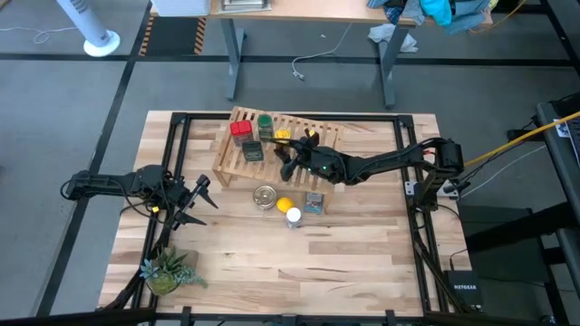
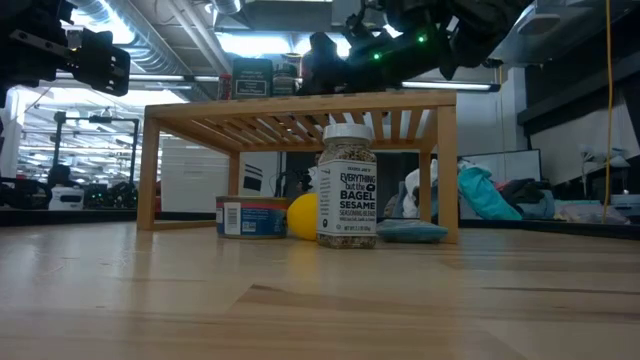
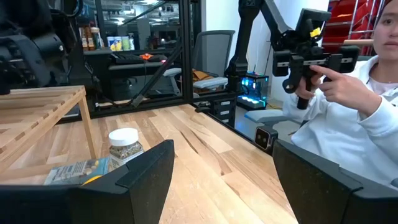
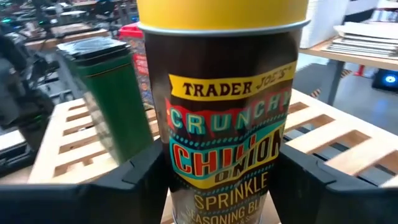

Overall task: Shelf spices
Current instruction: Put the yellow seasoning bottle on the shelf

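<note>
The butcher-block table (image 1: 299,263) fills the middle of a workshop, with a desk behind it and a person in a white sleeve (image 3: 348,149) seated off to one side holding a dark handheld device. On the table the slatted wooden shelf (image 1: 234,168) stands with a red tin (image 1: 240,129), a dark grey tin (image 1: 253,152) and a green-lidded jar (image 1: 265,122) on top. The right gripper (image 1: 292,152) reaches over the shelf, its fingers either side of the yellow-lidded jar (image 4: 224,118), which stands upright on the slats; I cannot tell whether they clamp it. The left gripper (image 1: 201,201) waits near the table's left edge, jaws spread. In front of the shelf sit a white-lidded jar (image 2: 346,186), a silver round tin (image 1: 265,196), a lemon (image 1: 285,206) and a flat blue packet (image 1: 314,203); a small potted plant (image 1: 168,272) occupies the near left corner.
</note>
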You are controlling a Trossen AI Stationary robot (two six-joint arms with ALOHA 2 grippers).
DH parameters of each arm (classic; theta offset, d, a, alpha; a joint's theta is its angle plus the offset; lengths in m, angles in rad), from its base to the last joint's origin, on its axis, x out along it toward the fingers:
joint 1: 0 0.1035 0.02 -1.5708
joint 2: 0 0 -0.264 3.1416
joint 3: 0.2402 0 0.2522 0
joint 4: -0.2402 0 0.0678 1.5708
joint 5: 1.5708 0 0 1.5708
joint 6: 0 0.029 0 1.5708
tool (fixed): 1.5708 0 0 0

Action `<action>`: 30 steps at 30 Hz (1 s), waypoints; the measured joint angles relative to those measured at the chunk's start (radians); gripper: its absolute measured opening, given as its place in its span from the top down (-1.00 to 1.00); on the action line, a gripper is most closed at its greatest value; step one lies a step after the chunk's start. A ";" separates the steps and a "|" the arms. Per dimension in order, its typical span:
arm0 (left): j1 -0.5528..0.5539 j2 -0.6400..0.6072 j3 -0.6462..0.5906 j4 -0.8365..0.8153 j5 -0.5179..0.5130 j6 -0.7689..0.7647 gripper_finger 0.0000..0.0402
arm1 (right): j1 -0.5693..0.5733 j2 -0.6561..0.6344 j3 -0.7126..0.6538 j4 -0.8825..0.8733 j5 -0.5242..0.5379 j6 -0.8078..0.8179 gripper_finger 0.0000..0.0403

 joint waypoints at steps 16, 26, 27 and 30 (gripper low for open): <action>0.000 0.000 0.000 0.000 0.000 0.000 -0.33 | 0.000 0.000 0.000 0.000 0.053 0.090 -0.16; 0.000 0.000 0.000 0.000 0.000 0.000 -0.33 | 0.001 0.000 0.000 0.002 -0.109 0.003 -0.23; 0.000 0.000 0.000 0.000 0.000 0.000 -0.33 | 0.001 0.000 0.000 0.003 -0.120 0.003 -0.24; 0.000 0.000 0.000 0.000 0.000 0.000 -0.33 | 0.001 0.000 0.000 0.003 -0.143 -0.023 -0.24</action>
